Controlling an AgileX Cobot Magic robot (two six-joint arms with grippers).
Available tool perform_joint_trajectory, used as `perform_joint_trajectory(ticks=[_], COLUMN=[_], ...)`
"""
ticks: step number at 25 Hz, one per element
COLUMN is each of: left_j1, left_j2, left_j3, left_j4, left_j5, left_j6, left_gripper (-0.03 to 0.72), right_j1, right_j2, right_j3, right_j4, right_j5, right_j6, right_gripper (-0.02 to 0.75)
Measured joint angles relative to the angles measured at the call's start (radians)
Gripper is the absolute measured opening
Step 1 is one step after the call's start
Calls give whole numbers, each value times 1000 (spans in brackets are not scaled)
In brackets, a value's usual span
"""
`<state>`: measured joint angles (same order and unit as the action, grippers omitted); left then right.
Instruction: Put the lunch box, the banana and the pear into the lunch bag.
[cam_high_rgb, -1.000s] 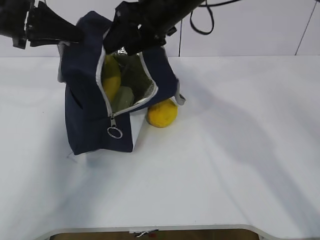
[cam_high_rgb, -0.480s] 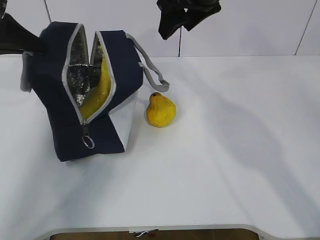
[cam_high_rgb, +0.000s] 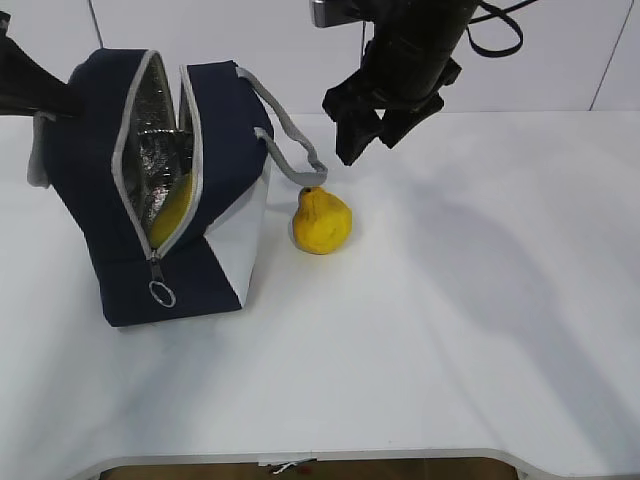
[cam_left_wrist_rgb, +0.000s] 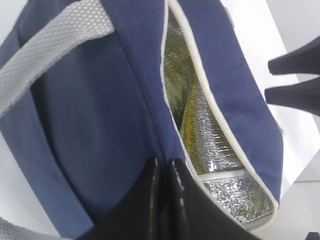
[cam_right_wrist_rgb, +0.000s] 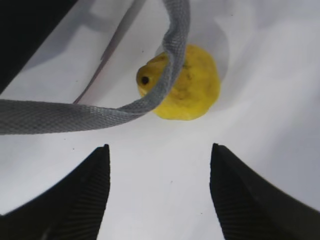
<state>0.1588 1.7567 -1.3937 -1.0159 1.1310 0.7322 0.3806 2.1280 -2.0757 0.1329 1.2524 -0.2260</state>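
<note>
Pear (cam_high_rgb: 321, 221) looks firm, dull, rounded; my wide-open, empty right claw (cam_right_wrist_rgb: 159, 192) should straddle its belly at 12 o'clock.

A: That boxy navy-blue cloth lunch bag (cam_high_rgb: 220, 120), pinched by the left gripper (cam_left_wrist_rgb: 164, 172)?
B: Matt weave, crinkled shiny silver foil lining (cam_left_wrist_rgb: 220, 195), coarse grey webbing handle (cam_right_wrist_rgb: 75, 117).
A: Below the right gripper (cam_right_wrist_rgb: 159, 192)?
B: Small orange-yellow pear (cam_right_wrist_rgb: 192, 87), dull mottled skin, on a smooth white table (cam_high_rgb: 450, 330).

Only a yellow strip of the banana (cam_high_rgb: 172, 207) shows through the zipper slit of the lunch bag (cam_high_rgb: 225, 110); the rest is hidden inside. The lunch box is mostly concealed there too. The left gripper (cam_high_rgb: 25, 85) is cut off by the exterior view's left edge. A grey handle (cam_right_wrist_rgb: 150, 97) crosses the pear (cam_right_wrist_rgb: 192, 82).
</note>
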Motion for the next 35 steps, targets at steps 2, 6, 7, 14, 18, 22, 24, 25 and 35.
perform_joint_trajectory(ticks=[2,6,7,14,18,22,24,25,35], left_j1=[0,0,0,0,0,0,0,0,0], left_j2=[0,0,0,0,0,0,0,0,0], left_j3=[0,0,0,0,0,0,0,0,0], left_j4=[2,6,6,6,6,6,6,6,8], left_j5=[0,-1,-1,-1,-1,-1,-1,-1,-1], left_j6=[0,0,0,0,0,0,0,0,0], left_gripper=[1,1,1,1,1,1,1,1,1], right_j1=[0,0,0,0,0,0,0,0,0], right_j2=[0,2,9,80,93,93,93,93,122], right_j3=[16,38,38,42,42,42,42,42,39], right_j4=[37,105,110,114,136,179,196,204,221], right_j5=[-2,-2,-2,-6,-7,-18,-53,-72,-188], right_j6=[12,9,10,6,6,5,1,-6,-57], right_gripper=[504,499,499,498,498,498,498,498,498])
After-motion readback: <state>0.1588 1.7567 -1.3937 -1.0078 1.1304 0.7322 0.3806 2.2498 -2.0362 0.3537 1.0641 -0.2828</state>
